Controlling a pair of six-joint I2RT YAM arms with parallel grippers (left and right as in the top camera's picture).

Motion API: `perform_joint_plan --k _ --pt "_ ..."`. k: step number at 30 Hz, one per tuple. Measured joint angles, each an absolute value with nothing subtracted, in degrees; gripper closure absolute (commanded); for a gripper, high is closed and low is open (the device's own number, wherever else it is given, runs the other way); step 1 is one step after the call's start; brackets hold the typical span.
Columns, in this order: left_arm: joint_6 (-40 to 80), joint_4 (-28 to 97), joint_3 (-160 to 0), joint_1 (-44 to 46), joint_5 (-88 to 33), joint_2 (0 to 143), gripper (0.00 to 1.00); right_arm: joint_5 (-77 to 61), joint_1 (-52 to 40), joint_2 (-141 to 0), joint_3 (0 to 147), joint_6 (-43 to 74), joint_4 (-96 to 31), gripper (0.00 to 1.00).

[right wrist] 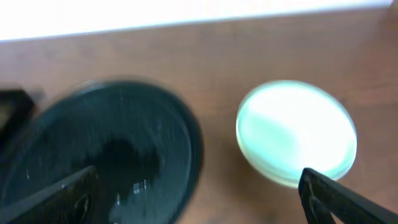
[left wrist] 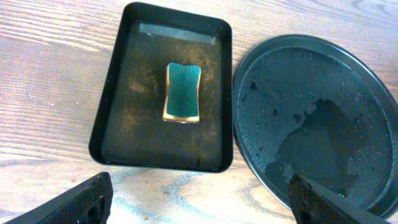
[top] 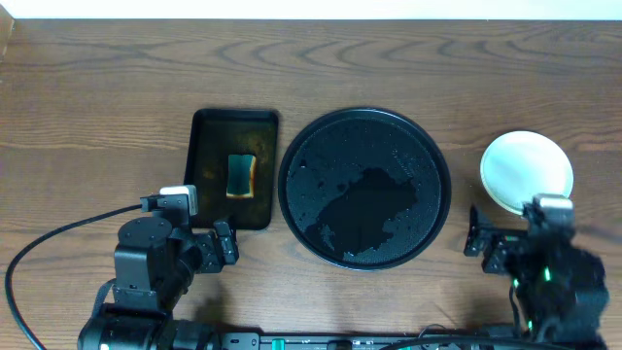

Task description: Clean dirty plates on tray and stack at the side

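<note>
The round black tray sits mid-table, wet and holding no plates; it also shows in the left wrist view and the right wrist view. The pale plates stand stacked on the table right of the tray, seen also in the right wrist view. How many are in the stack I cannot tell. My left gripper is open and empty over bare table, near the front of both trays. My right gripper is open and empty, just in front of the stack.
A small black rectangular tray left of the round tray holds a green-and-yellow sponge, also in the left wrist view. A black cable runs at the front left. Wood table extends behind.
</note>
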State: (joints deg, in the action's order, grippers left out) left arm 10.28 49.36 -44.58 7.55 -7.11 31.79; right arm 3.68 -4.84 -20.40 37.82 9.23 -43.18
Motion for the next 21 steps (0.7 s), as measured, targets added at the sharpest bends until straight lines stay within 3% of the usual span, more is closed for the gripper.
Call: perform_joint_plan --k 9,21 --pt "10.28 49.41 -44.47 7.55 -7.11 31.83 0.10 2.24 -4.84 -1.98 19.53 8.43 -24.43 0.01" --pt "10.28 49.41 -44.47 7.55 -7.11 31.88 0.10 1.96 -4.84 -0.62 4.36 5.39 3.18 0.01"
